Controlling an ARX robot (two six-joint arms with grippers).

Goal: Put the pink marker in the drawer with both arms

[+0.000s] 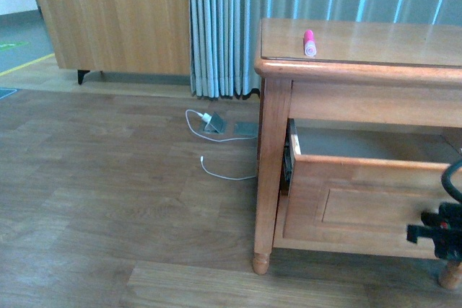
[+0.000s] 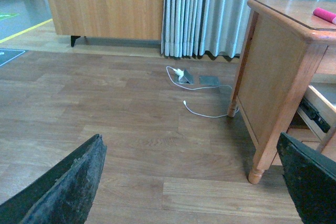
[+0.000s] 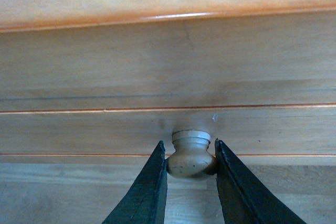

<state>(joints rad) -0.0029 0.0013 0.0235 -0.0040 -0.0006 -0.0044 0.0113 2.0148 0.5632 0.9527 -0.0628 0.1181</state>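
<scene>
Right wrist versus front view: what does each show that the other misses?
Right wrist only: the right end effector closed on the round knob. Front only: the pink marker lying on the cabinet top, and the drawer standing partly open, with its inside visible. Both: the drawer's wooden front.

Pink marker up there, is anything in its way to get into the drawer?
Nothing visible is. The marker lies on the cabinet top, and the drawer below is pulled open, with the right gripper shut on its knob.
</scene>
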